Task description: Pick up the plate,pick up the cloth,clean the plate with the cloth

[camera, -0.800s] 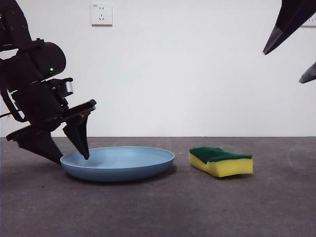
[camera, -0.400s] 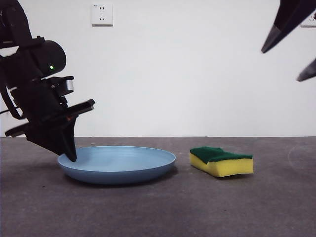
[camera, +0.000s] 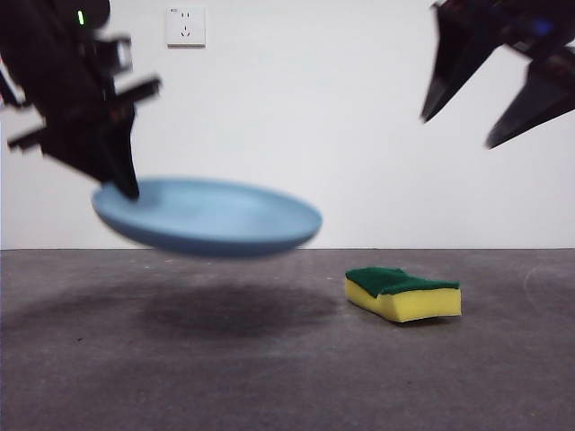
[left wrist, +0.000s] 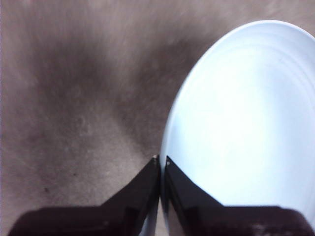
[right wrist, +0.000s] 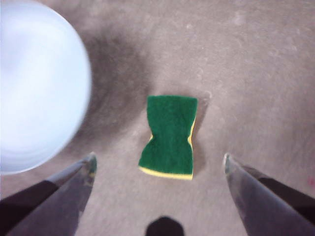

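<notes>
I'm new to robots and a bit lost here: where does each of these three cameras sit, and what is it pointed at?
Front view: low, level across the table; plate lifted by the left gripper, sponge lying on the table, right gripper above.
Left wrist view: on the left arm, looking down; shut jaws pinch the plate's rim.
Right wrist view: above the sponge, between open jaws.
All three show the plate; front and right wrist share the sponge.

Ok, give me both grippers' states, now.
Left gripper: shut on the plate's rim, plate off the table.
Right gripper: open, empty, above the sponge.
</notes>
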You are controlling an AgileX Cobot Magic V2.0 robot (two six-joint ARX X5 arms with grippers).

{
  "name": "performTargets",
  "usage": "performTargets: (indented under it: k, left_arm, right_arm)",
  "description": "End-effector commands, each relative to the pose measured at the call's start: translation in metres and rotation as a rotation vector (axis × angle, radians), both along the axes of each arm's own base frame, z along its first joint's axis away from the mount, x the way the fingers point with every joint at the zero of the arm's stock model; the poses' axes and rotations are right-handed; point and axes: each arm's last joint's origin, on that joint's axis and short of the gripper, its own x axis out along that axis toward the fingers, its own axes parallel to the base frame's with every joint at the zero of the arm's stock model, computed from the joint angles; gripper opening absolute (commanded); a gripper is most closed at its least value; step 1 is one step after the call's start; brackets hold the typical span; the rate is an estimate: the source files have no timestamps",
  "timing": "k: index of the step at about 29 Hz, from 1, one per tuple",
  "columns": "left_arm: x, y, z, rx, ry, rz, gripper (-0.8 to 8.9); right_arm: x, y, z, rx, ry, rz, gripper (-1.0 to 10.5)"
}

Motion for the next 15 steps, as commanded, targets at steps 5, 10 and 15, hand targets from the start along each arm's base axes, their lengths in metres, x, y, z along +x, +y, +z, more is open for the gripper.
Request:
performTargets:
  k: [5,10,15]
  left_arm:
    - [-0.03,0.008,0.036,0.012,-0.077,-0.013,-0.08]
    - [-0.05,0.013,0.049,0.018,-0.065,-0.02,-0.08]
    - [-0.051,0.013,0.05,0.02,-0.068,-0.022,-0.08]
  right_arm:
    - [0.04,0.038,-0.031,-0.127,0.048,0.086,4.2]
    - [0.061,0.053,-0.068,-0.145,0.095,0.106,3.6]
    - [0.073,0.059,-0.108,-0.188,0.204,0.111,3.1]
